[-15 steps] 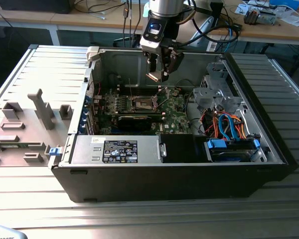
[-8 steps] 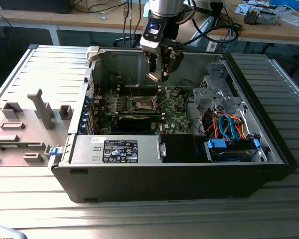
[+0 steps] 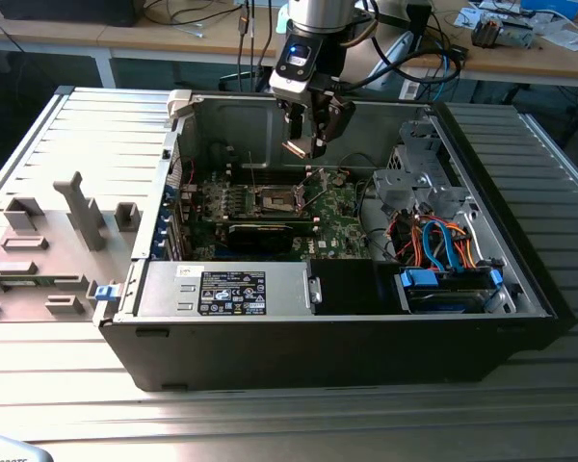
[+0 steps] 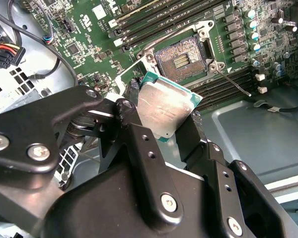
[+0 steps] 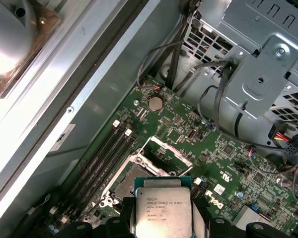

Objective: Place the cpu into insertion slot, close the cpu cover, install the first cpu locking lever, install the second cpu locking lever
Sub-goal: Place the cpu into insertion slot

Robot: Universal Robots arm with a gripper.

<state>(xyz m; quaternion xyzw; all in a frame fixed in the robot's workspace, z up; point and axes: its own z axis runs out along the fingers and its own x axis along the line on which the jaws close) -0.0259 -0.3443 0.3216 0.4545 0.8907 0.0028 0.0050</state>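
While the claw (image 4: 160, 116) grips the cpu (image 4: 165, 105) by opposite edges, metal top tilted, poised above the uncovered insertion slot (image 4: 181, 59).

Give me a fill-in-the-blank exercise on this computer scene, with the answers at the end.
1. The gripper is shut on a small square ____.
2. The socket is ____: nothing sits in it.
3. The circuit board around the socket is ____ in colour.
Missing words: chip; empty; green.
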